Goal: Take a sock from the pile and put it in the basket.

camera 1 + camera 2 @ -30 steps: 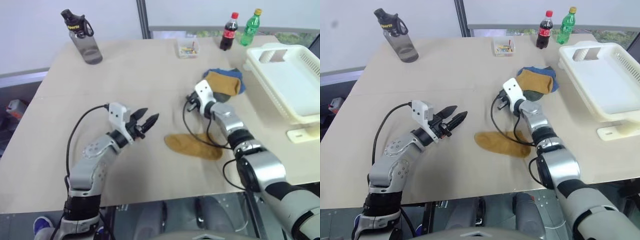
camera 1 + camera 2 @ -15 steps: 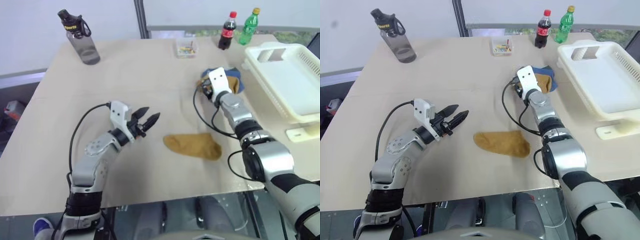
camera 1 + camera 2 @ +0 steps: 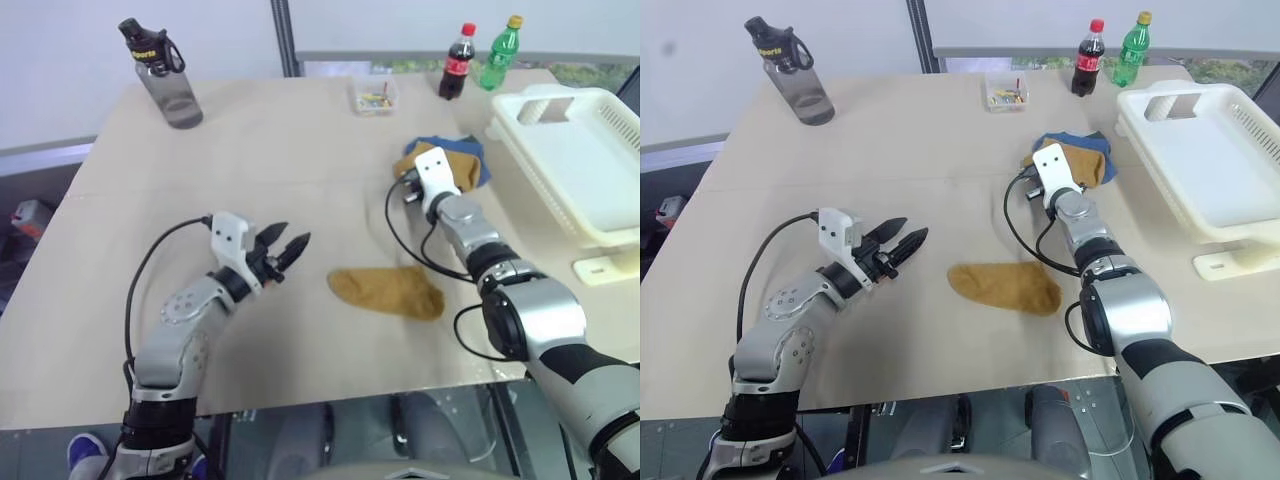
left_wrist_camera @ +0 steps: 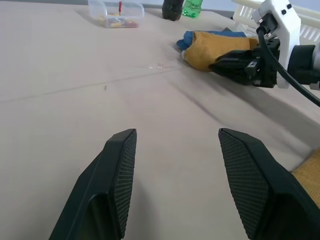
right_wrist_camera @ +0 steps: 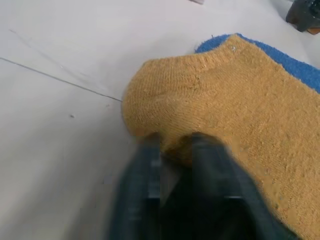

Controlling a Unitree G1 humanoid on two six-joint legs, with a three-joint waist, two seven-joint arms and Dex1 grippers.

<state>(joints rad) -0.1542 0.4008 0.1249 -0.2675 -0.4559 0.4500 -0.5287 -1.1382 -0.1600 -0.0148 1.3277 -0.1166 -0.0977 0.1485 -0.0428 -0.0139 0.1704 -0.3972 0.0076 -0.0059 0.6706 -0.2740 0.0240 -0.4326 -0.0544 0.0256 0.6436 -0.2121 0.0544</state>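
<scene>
The pile [image 3: 455, 160] lies right of the table's middle. A mustard sock [image 5: 235, 105] sits on top of a blue one [image 5: 295, 65]. My right gripper [image 5: 175, 150] is at the pile's near edge, closing on the end of that mustard sock. In the left wrist view the right gripper [image 4: 216, 63] has its tip against the sock [image 4: 210, 47]. Another mustard sock [image 3: 386, 292] lies flat on the table nearer to me. My left gripper [image 3: 292, 240] hovers open and empty left of it. The white basket [image 3: 580, 170] stands at the right edge, apart from both grippers.
A grey water bottle [image 3: 165, 80] stands at the far left. A small clear box [image 3: 375, 97], a cola bottle [image 3: 457, 62] and a green bottle [image 3: 500, 55] stand along the far edge. The right arm's cable [image 3: 400, 235] loops over the table near the flat sock.
My right gripper has swung from beside the pile to its near edge, and now sits on the top mustard sock. The left gripper and the flat sock have stayed put.
</scene>
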